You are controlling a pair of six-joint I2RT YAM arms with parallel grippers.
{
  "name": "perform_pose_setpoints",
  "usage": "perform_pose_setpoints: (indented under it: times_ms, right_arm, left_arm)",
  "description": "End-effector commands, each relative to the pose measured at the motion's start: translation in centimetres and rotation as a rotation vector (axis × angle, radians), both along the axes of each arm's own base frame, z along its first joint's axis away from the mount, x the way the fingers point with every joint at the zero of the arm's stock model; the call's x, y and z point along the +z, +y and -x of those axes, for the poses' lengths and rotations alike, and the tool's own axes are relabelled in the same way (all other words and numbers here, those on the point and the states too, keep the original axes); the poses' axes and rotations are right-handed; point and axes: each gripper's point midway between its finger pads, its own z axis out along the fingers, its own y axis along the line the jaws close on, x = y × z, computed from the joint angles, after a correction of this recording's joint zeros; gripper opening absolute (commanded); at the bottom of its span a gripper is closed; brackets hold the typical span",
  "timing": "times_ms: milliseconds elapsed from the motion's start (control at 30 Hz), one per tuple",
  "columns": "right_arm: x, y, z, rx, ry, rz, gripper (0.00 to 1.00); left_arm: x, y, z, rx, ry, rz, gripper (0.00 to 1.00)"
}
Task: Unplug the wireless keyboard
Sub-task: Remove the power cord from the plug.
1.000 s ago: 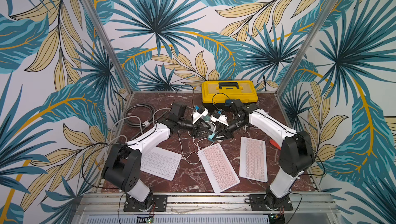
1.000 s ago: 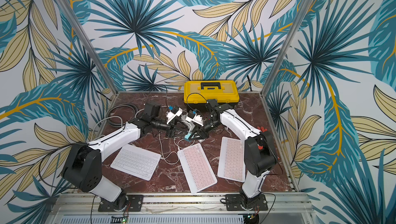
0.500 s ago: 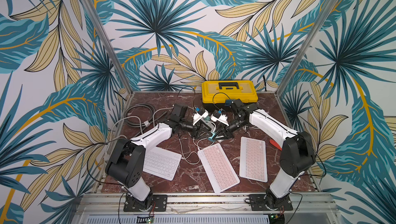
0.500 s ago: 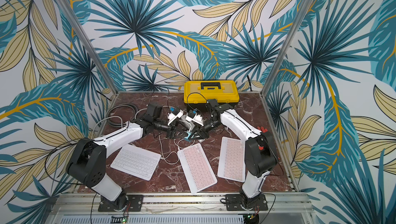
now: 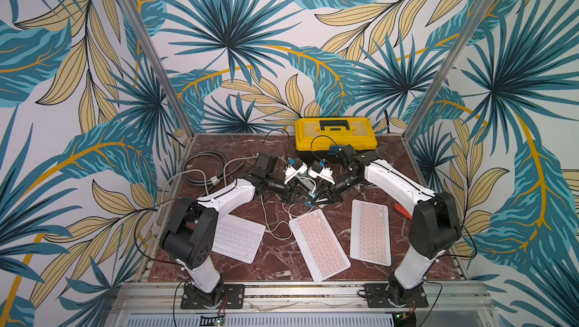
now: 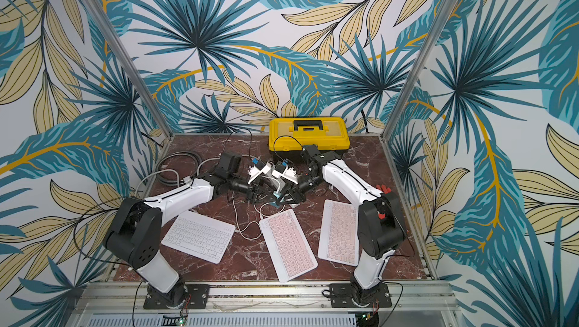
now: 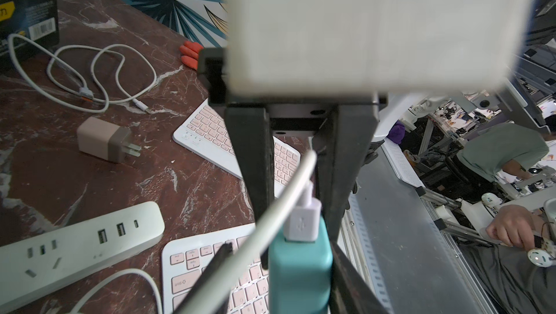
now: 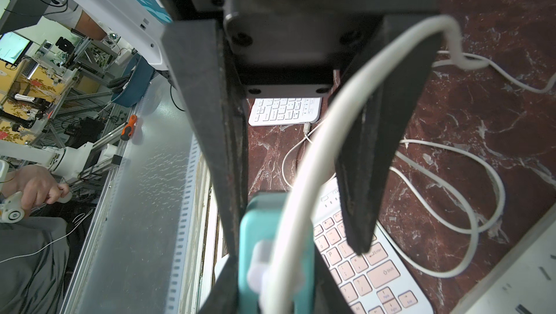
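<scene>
R gripper [image 8: 294,249] + L gripper [image 7: 299,237] at 1 teal charger [image 7: 301,273]
L clamps its body, white USB plug [image 7: 302,223] seated; R is open around it.

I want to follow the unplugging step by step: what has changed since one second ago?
The left arm leaned in toward the middle, carrying the left tool closer around the white USB plug in the teal charger. The left tool has closed on the charger and the right one has opened. The left tool now holds the teal charger; the white keyboard, middle pink keyboard, outer pink keyboard and yellow toolbox stayed put.
</scene>
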Motion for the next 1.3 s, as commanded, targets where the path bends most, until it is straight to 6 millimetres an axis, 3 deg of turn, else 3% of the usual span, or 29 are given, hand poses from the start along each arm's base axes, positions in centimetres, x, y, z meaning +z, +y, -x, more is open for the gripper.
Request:
perform_pose_setpoints:
  times_ms: [0,67,167,200,467,633,800,967,1167,1267]
  right_arm:
    - [0.6,0.7,0.1,0.009,0.024,-0.036,0.22]
    - [0.6,0.7,0.0,0.004,0.024,-0.035,0.23]
    - [0.3,0.7,-0.7,-0.03,0.013,-0.025,0.27]
    - [0.0,0.7,-1.1,-0.055,0.007,-0.011,0.29]
    - [-0.6,-0.3,-3.0,-0.193,-0.047,0.029,0.44]
    - [-0.5,-1.5,-4.8,-0.32,-0.035,0.048,0.44]
    - [-0.7,-2.7,-7.8,-0.526,-0.062,0.084,0.41]
    - [-0.6,-3.9,-11.7,-0.843,0.035,0.073,0.37]
    - [0.4,-3.4,-13.9,-1.029,0.109,-0.082,0.33]
    - [1.1,-2.5,-14.2,-1.034,0.133,-0.176,0.35]
  left_arm:
    - [0.3,-0.8,-0.1,-0.023,0.007,0.013,0.4]
    - [0.3,-0.7,0.0,-0.029,0.026,0.017,0.29]
    - [0.1,-0.7,-0.1,-0.024,0.035,0.011,0.01]
    - [0.0,-0.6,-0.2,-0.013,0.032,0.006,0.0]
    - [-0.7,0.8,-2.4,0.099,-0.018,-0.047,0.0]
    - [-2.2,1.8,-5.1,0.239,-0.059,-0.139,0.0]
    - [-4.9,3.6,-9.0,0.474,-0.163,-0.331,0.0]
    - [-5.9,3.9,-10.1,0.574,-0.24,-0.438,0.0]
    - [-6.1,2.7,-9.9,0.575,-0.259,-0.456,0.0]
    - [-5.6,2.3,-9.9,0.582,-0.252,-0.446,0.0]
